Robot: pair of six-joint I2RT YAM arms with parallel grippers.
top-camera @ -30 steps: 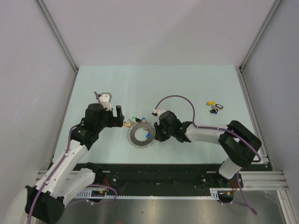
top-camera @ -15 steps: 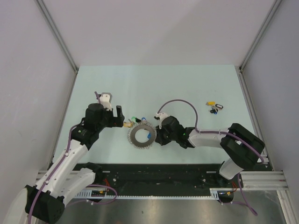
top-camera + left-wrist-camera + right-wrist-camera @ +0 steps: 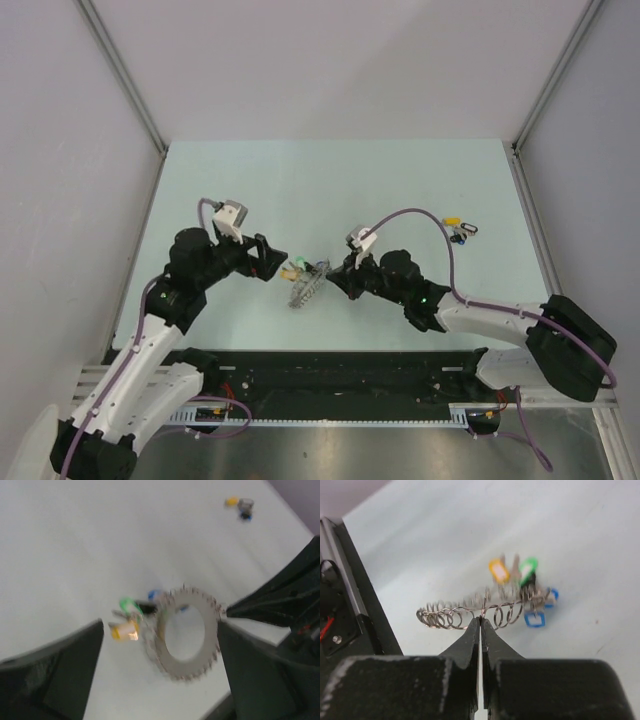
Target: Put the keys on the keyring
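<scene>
The keyring point(image 3: 307, 286), a silver band with a coiled wire edge, is lifted and tilted so that it shows edge-on from above. My right gripper point(image 3: 333, 281) is shut on its near rim; in the right wrist view the gripper point(image 3: 481, 618) pinches one wire loop of the keyring point(image 3: 445, 616). Keys with yellow point(image 3: 497, 570), green point(image 3: 528, 569) and blue point(image 3: 534, 620) tags hang at the ring's far side. My left gripper point(image 3: 279, 262) stands open just left of the ring. In the left wrist view the keyring point(image 3: 176, 666) faces it between its fingers point(image 3: 65, 670), apart from them, with the tagged keys point(image 3: 125, 629) beside it.
A small cluster of more keys point(image 3: 458, 230) with yellow, blue and black tags lies on the pale green table point(image 3: 400, 190) at the right, also seen far off in the left wrist view as keys point(image 3: 241, 506). Grey walls and metal rails bound the table.
The right gripper has raised the ring from lying flat to standing tilted on edge, with the right gripper now higher above the table. The left gripper has turned to face the ring.
</scene>
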